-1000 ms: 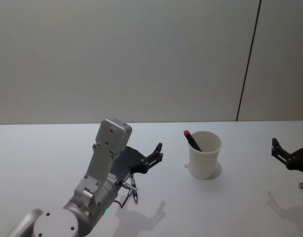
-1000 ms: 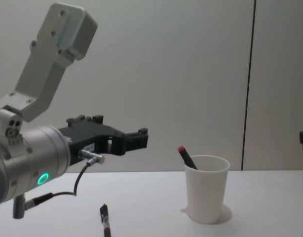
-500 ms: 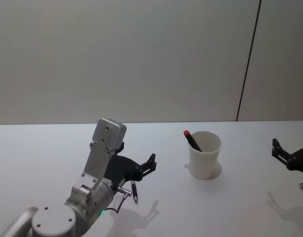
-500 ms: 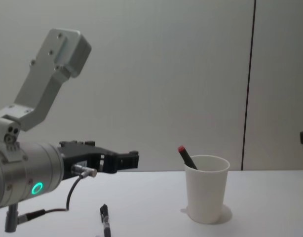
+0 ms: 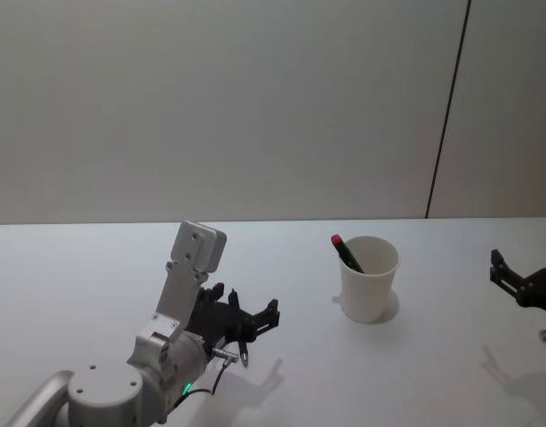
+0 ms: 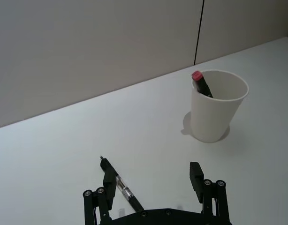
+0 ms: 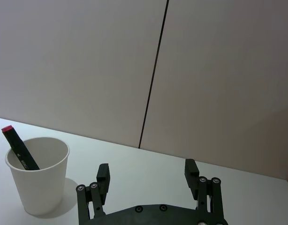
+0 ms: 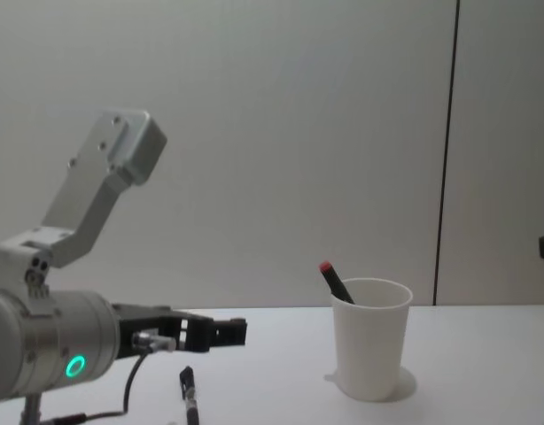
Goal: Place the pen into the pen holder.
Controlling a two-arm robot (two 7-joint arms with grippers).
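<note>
A black pen (image 6: 123, 191) lies flat on the white table (image 5: 95, 267), also seen as the pen (image 8: 190, 396) and the pen (image 5: 242, 346). My left gripper (image 6: 152, 175) hovers low over it, open, with one finger (image 6: 109, 177) right above the pen's shaft and nothing gripped. The left gripper (image 5: 252, 315) sits left of the pen holder (image 5: 369, 278), a white paper cup (image 6: 217, 108) standing upright. A black marker with a red cap (image 6: 200, 83) leans inside it. My right gripper (image 7: 147, 169) is open and idle to the right of the cup (image 7: 38, 179).
The left arm's grey link (image 8: 99, 190) rises at the left of the chest view. A plain wall with a dark vertical seam (image 5: 446, 107) stands behind the table. Bare tabletop lies between the pen and the cup.
The left gripper has come down from well above the table to just over the pen and drawn back slightly. Pen, cup and right gripper have not moved.
</note>
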